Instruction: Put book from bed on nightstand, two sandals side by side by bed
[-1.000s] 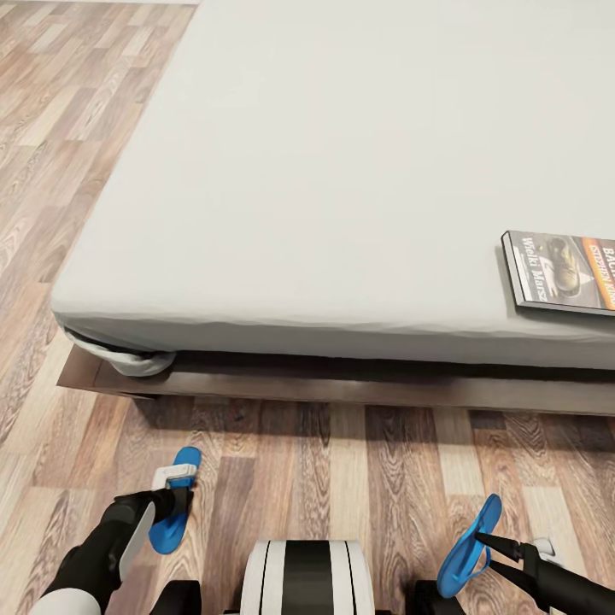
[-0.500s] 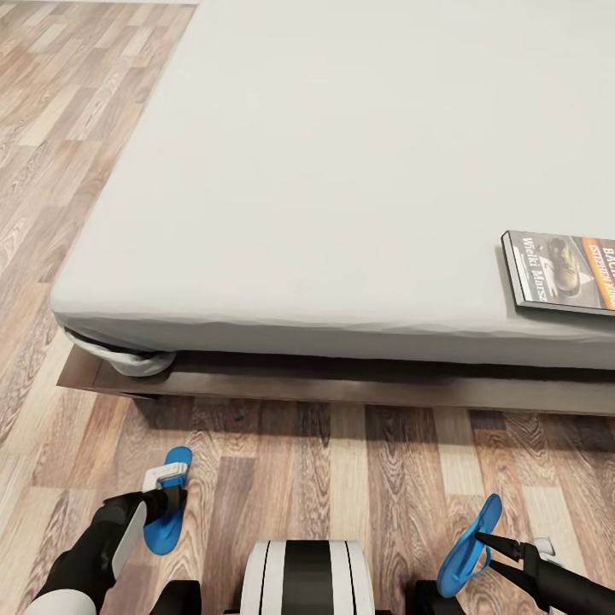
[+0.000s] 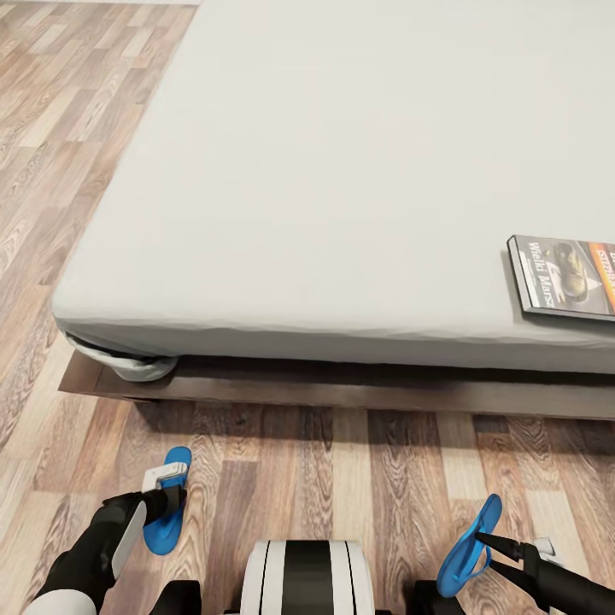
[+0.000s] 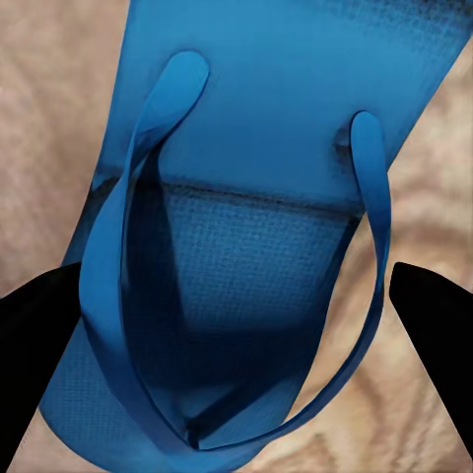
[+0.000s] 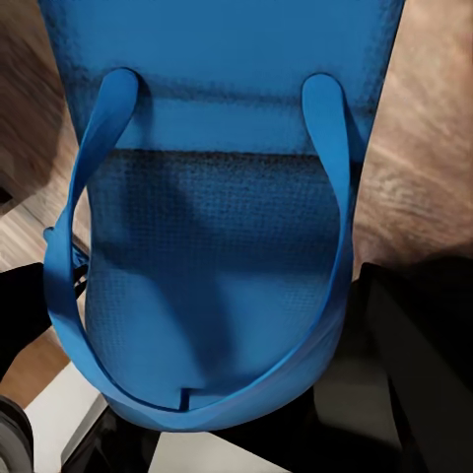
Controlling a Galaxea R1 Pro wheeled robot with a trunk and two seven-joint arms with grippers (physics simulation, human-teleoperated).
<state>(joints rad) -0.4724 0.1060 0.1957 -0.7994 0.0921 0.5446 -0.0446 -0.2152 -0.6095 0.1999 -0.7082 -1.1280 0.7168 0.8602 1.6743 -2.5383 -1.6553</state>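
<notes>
The book (image 3: 564, 278), dark with an orange band, lies on the pale grey bed (image 3: 342, 171) near its right front edge. One blue sandal (image 3: 177, 457) sits low over the wood floor in front of the bed's left corner. My left gripper (image 3: 169, 498) is shut on it, and the black fingers (image 4: 34, 325) flank its sole (image 4: 256, 148) in the left wrist view. The other sandal (image 3: 478, 519) hangs tilted on edge at the lower right, with my right gripper (image 3: 485, 541) shut on it. The right wrist view looks onto its sole (image 5: 217, 118) and strap. No nightstand is in view.
The bed's dark wood platform (image 3: 342, 389) juts out along the floor in front of me. A bunched sheet corner (image 3: 137, 367) hangs at its left end. Plank floor (image 3: 333, 478) lies between the platform and my base (image 3: 303, 576).
The left gripper and its sandal shifted slightly to the left. The whole picture has since shifted a little, so the camera moved. The right arm and its sandal held still.
</notes>
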